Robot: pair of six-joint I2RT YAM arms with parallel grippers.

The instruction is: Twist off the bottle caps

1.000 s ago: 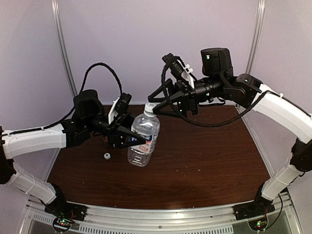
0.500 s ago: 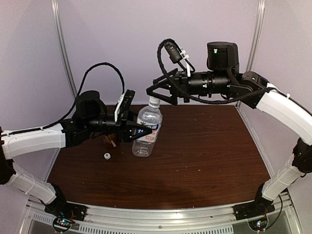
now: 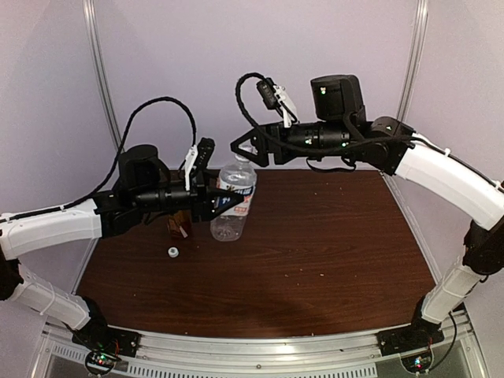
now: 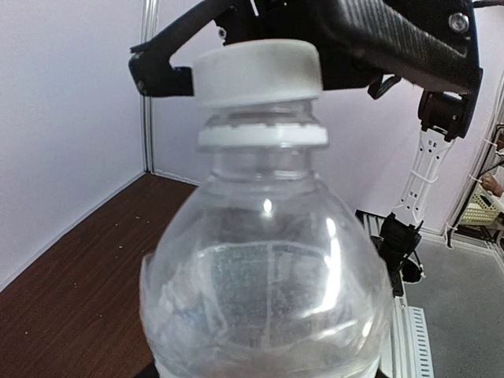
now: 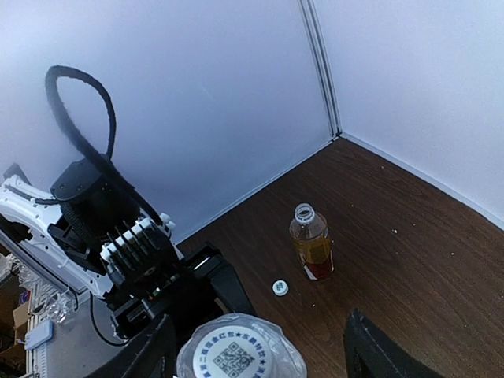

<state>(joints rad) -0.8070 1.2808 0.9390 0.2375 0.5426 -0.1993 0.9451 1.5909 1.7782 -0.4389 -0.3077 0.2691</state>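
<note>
My left gripper is shut on the body of the clear bottle, holding it nearly upright; the bottle fills the left wrist view and hides my own fingers there. Its white cap is on the neck and shows from above in the right wrist view. My right gripper is open, with one finger on each side of the cap, not touching it. The amber bottle stands open on the table. Its loose white cap lies beside it, seen also in the top view.
The amber bottle is half hidden behind my left arm in the top view. The brown table is closed in by pale walls at the back and both sides. Cables loop above both wrists.
My left gripper has set the clear bottle more upright and carried it back. My right gripper has swung left and now sits over the bottle's cap.
</note>
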